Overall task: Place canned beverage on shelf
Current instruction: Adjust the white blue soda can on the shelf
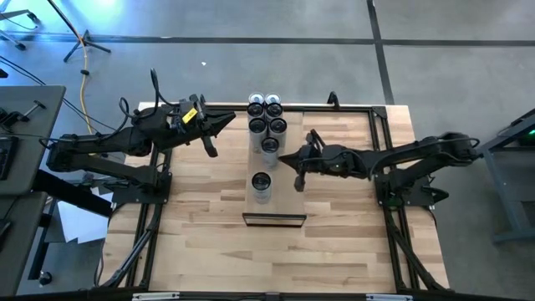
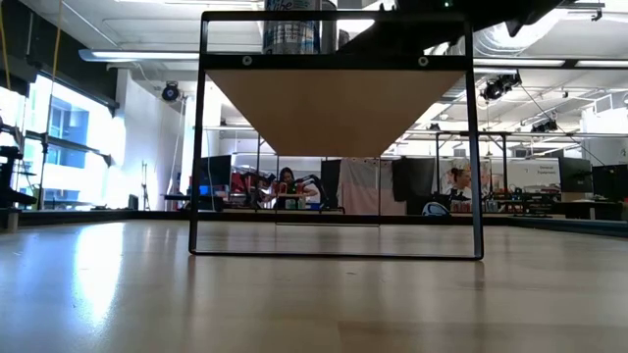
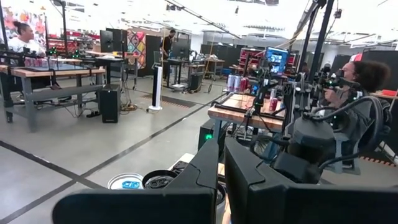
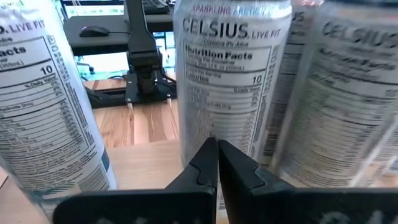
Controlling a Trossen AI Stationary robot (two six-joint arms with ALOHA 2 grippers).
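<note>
the shelf (image 1: pixel 261 163) runs as a narrow light-wood strip down the middle of the desk (image 1: pixel 334 242), raised on a dark frame (image 2: pixel 476 147). eight cans stand on it: a cluster of seven (image 1: pixel 267 117) at the far end and a lone can (image 1: pixel 262 181) nearer the front. no can shows on the desk itself, so the cans appear already placed. the right pincer (image 1: pixel 282 160) sits at the shelf's edge between the cluster and the lone can, its fingers pressed together and holding nothing; in the right wrist view its tips (image 4: pixel 216 163) point at the label side of a white can (image 4: pixel 231 81), close to it but not around it. the left pincer (image 1: pixel 227 123) hovers just beside the cluster on the other side, also closed and empty. a can like these is probably rigid if full, moderately heavy, with a smooth, rounded, slippery wall that dents under a hard squeeze. it stands tall and narrow, so a nudge near the top could tip it into its neighbours. the best hold is likely across the mid-body, fingers on opposite sides, with the pincer opened first.
</note>
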